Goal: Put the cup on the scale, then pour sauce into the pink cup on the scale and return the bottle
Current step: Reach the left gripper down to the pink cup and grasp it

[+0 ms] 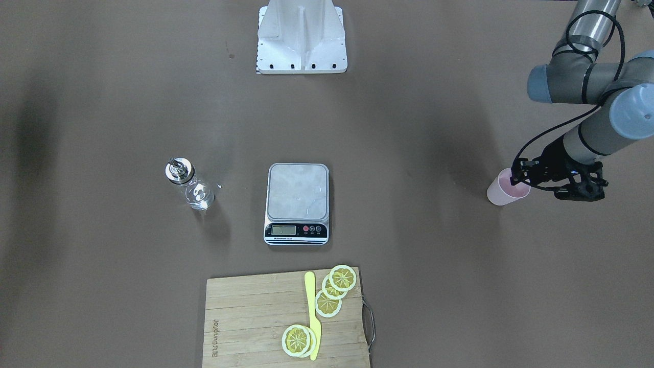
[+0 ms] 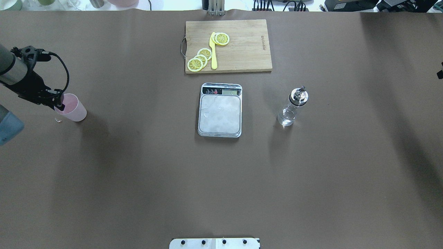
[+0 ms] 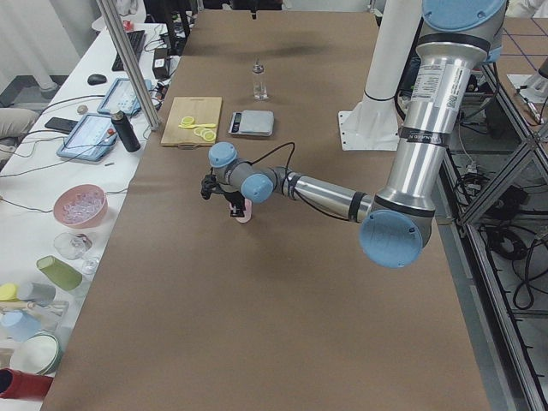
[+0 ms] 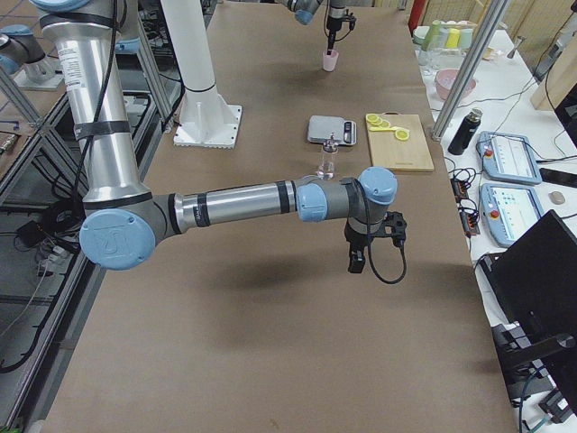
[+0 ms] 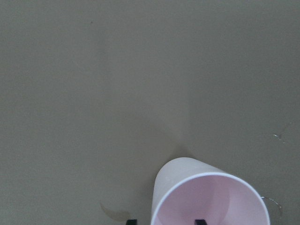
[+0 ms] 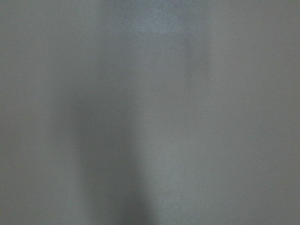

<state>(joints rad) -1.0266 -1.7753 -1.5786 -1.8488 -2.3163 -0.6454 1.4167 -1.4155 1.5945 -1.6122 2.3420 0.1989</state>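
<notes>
The pale pink cup stands on the brown table at the robot's far left, well away from the scale. My left gripper is over its rim and closing. In the left wrist view one fingertip is inside the cup and the other outside its wall. The silver scale lies at mid-table with a bare platform. The clear bottle with a metal spout stands upright on the robot's right of the scale. My right gripper hangs above bare table; it is open.
A wooden cutting board with lemon slices and a yellow knife lies beyond the scale. The white robot base sits at the near table edge. Bowls and cups crowd a side bench.
</notes>
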